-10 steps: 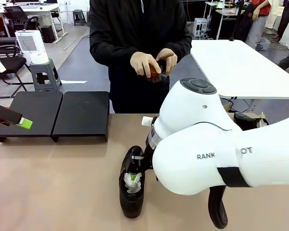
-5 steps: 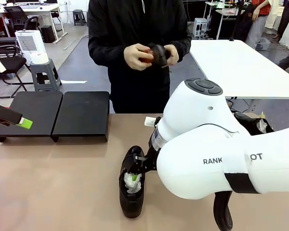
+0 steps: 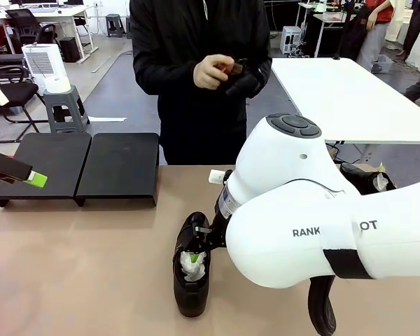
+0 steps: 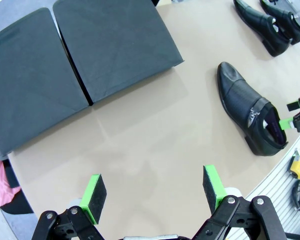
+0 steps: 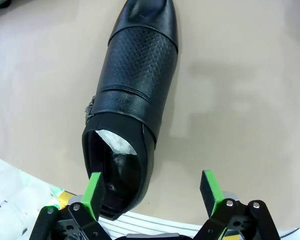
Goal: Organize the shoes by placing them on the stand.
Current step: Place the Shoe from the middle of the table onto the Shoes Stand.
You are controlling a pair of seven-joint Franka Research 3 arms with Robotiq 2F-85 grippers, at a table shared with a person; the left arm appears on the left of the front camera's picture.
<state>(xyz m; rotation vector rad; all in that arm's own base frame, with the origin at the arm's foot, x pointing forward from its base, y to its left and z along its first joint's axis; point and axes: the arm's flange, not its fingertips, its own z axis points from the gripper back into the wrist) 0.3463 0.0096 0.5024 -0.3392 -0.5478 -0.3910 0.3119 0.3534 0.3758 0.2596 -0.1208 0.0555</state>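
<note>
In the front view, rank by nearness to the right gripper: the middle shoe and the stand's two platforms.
1. Shoe, right under the right gripper.
2. Inner platform, towards the left.
3. Outer platform, far left.

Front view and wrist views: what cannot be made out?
Front view: the right arm hides part of the near shoe.
Front view: the person's hand partly covers a dark item; unidentifiable.
Left wrist view: the picture's edge cuts the far shoes.
Right wrist view: whether the right claw touches the near shoe is unclear.
</note>
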